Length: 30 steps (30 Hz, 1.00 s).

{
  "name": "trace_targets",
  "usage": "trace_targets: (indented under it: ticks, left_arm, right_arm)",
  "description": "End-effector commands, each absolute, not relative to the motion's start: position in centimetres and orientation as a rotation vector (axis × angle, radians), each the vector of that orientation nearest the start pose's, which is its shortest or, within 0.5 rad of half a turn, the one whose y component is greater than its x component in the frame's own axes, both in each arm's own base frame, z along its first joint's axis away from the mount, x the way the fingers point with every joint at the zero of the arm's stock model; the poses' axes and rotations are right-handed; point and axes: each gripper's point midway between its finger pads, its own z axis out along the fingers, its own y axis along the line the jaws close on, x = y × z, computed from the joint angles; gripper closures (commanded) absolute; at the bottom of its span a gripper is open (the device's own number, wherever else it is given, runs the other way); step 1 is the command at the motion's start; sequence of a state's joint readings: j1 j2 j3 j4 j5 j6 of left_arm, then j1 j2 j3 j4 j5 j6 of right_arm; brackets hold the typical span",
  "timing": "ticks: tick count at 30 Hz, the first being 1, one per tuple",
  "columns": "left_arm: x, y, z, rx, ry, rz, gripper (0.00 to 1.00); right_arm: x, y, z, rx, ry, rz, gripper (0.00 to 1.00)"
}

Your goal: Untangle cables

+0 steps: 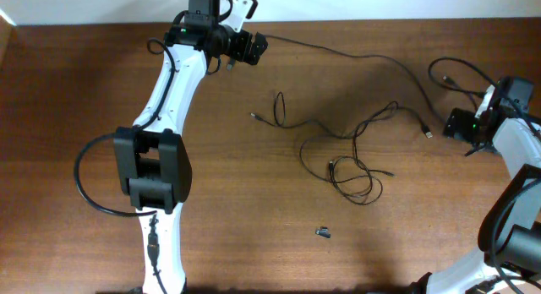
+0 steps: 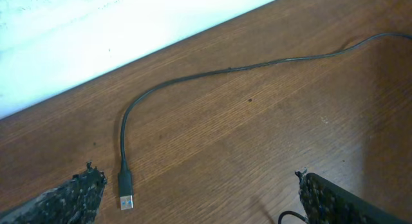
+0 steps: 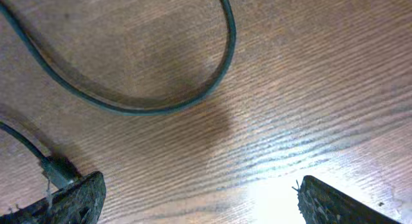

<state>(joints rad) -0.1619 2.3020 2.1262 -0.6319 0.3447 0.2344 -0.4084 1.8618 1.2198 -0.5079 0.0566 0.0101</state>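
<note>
The left arm (image 1: 173, 83) stretches to the table's far edge, wrist bent sideways; the left gripper (image 2: 196, 179) is spread wide and holds nothing. The USB plug (image 2: 125, 190) of a long cable (image 2: 193, 74) lies flat on the table (image 2: 257, 140), just inside the finger (image 2: 74, 195) on the view's left, apart from it. Its long axis runs fore-and-aft, square to the closing line; the cord leads ahead, then sweeps across past the other finger. A small sideways shift would probably centre it.

The tangle (image 1: 351, 167) lies between the arms, well apart from the left one, but with one plug end close to the right gripper.

The right arm (image 1: 516, 159) is folded, and the right gripper (image 3: 199, 180) faces down low, jaws spread and empty. A second cable (image 3: 129, 108) curves ahead of them; a small connector (image 3: 58, 170) sits at one fingertip, contact unclear.
</note>
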Motion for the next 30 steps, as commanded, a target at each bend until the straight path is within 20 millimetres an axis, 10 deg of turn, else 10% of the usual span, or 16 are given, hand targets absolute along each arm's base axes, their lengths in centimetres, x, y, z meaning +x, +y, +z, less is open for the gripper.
trace_targets:
  ticks: [1, 18, 30]
  left_arm:
    - [59.4, -15.6, 15.9, 0.61, 2.261, -0.395, 0.01]
    - [59.3, -16.0, 15.9, 0.617, 2.259, -0.398, 0.01]
    - [59.3, -15.9, 15.9, 0.615, 2.259, -0.397, 0.01]
  right_arm:
    - [38.4, -17.9, 4.2, 0.553, 2.69, -0.24, 0.03]
    - [38.1, -17.8, -6.8, 0.372, 2.862, -0.239, 0.0]
    - [41.4, -19.2, -6.3, 0.362, 2.712, -0.284, 0.01]
